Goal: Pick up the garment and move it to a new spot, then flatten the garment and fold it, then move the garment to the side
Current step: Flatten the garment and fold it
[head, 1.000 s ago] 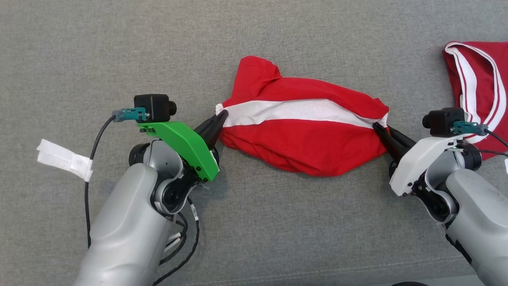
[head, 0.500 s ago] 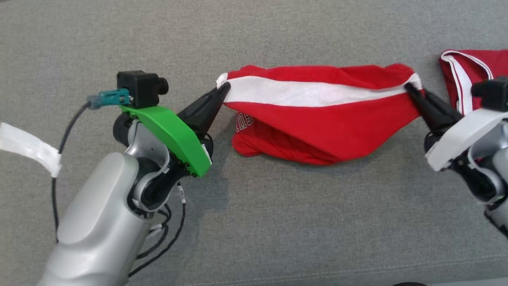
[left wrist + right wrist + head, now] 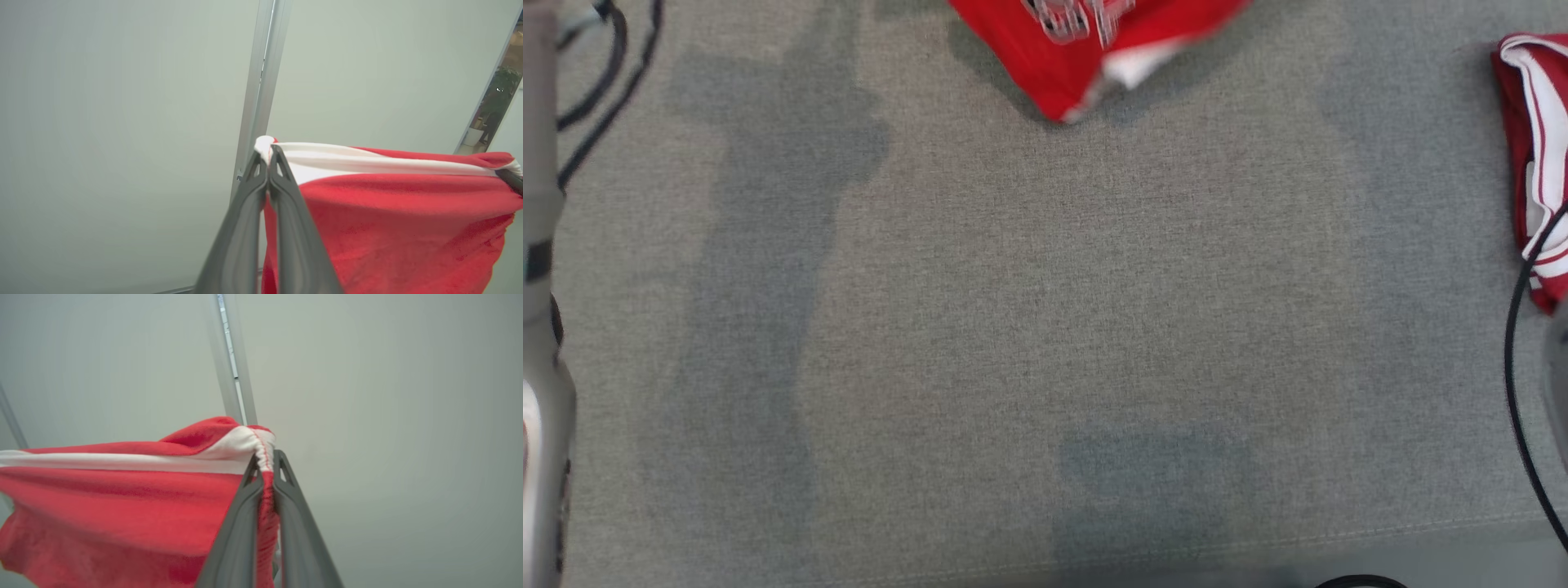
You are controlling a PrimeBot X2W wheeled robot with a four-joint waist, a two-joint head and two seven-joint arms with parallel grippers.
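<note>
The garment (image 3: 392, 204) is red with a white band along its top hem. It hangs in the air, stretched between my two grippers. My left gripper (image 3: 267, 153) is shut on one end of the white band. At the other end, my right gripper (image 3: 265, 457) is shut on the gathered hem of the garment (image 3: 122, 498). In the head view only the garment's lowest tip (image 3: 1086, 57) dangles in from the top edge, blurred, above the grey cloth surface (image 3: 1045, 327).
A second red garment with white stripes (image 3: 1531, 155) lies at the right edge of the grey surface. Black cables (image 3: 596, 73) and a pale forearm (image 3: 543, 392) run along the left edge. Both wrist views face a pale wall with a metal strip (image 3: 257, 102).
Both grippers have lifted the garment up off the surface and out of the head view's frame. It now hangs stretched between them, and its shadows lie on the cloth.
</note>
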